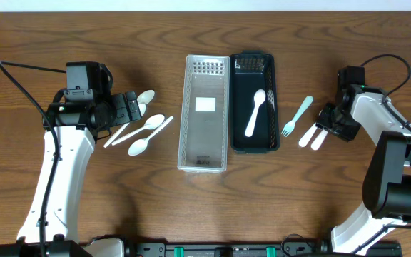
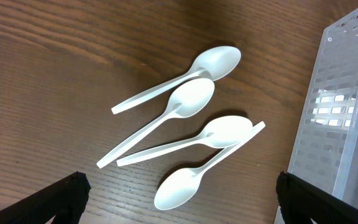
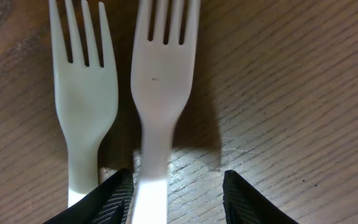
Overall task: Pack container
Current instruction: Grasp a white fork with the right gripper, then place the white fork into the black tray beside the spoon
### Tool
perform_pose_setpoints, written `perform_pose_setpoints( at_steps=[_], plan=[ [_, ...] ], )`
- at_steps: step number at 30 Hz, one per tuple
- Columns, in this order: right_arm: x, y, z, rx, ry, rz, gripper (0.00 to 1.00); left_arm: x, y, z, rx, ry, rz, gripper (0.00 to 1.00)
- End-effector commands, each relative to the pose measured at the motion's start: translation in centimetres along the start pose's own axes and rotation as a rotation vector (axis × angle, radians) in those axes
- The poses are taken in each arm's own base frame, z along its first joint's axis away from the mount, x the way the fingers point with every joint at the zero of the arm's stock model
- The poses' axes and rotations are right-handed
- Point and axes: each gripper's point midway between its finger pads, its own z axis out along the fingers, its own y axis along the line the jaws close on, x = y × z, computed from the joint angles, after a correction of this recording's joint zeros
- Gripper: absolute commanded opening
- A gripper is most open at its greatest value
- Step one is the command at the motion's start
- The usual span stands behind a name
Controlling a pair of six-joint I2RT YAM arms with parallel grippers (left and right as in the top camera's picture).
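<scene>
Several white plastic spoons [image 2: 185, 106] lie in a loose bunch on the wood table, left of the clear perforated tray [image 1: 205, 153]; they also show in the overhead view [image 1: 145, 128]. My left gripper [image 2: 179, 186] is open wide and empty, high above the spoons; in the overhead view it [image 1: 135, 107] sits at their left end. A black tray [image 1: 237, 107] holds one white spoon [image 1: 255, 112]. Two white forks [image 3: 157, 74] lie side by side. My right gripper [image 3: 176, 180] is open, its fingers straddling the right fork's handle. It also shows in the overhead view [image 1: 327, 123].
A teal fork [image 1: 297, 116] lies between the black tray and the white forks [image 1: 311, 134]. The clear tray's edge [image 2: 347, 106] is close on the right in the left wrist view. The two trays stand side by side mid-table.
</scene>
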Motion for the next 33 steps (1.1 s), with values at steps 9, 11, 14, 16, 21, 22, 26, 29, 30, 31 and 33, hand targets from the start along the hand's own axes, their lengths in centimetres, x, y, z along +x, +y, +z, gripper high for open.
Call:
perform_pose_setpoints(
  at_steps=[9, 11, 14, 16, 21, 22, 26, 29, 30, 31, 33],
  plan=[
    [2.0, -0.9, 2.3, 0.026, 0.040, 0.015, 0.15, -0.8, 0.1, -0.4, 0.002, -0.015, -0.004, 0.98],
    [2.1, -0.9, 2.3, 0.027, 0.043, 0.014, 0.01, -0.8, 0.1, -0.4, 0.002, -0.015, -0.004, 0.98],
    [1.5, -0.9, 0.9, 0.014, 0.010, 0.018, 0.01, -0.8, 0.1, -0.4, 0.002, -0.015, -0.003, 0.98],
    [0.6, -0.5, -1.1, -0.012, -0.039, 0.020, 0.01, -0.8, 0.1, -0.4, 0.002, -0.015, -0.004, 0.98],
    [-1.4, 3.3, -10.2, -0.202, -0.236, -0.073, 0.01, -0.8, 0.1, -0.4, 0.002, -0.015, -0.003, 0.98],
    [-1.4, 4.4, -12.3, -0.256, -0.275, -0.099, 0.01, -0.8, 0.1, -0.4, 0.002, -0.015, -0.003, 0.98],
    [0.6, 10.3, -19.8, -0.495, -0.426, -0.250, 0.01, -0.8, 0.1, -0.4, 0.002, -0.015, -0.003, 0.98],
    [2.6, 13.9, -21.6, -0.573, -0.461, -0.347, 0.01, -0.8, 0.1, -0.4, 0.002, -0.015, -0.003, 0.98],
    [3.3, 15.0, -21.5, -0.583, -0.458, -0.375, 0.01, -0.8, 0.1, -0.4, 0.002, -0.015, -0.003, 0.98],
    [4.1, 16.1, -21.2, -0.588, -0.450, -0.406, 0.01, -0.8, 0.1, -0.4, 0.002, -0.015, -0.003, 0.98],
    [5.4, 18.1, -19.2, -0.557, -0.419, -0.458, 0.01, -0.8, 0.1, -0.4, 0.002, -0.015, -0.003, 0.98]
  ],
)
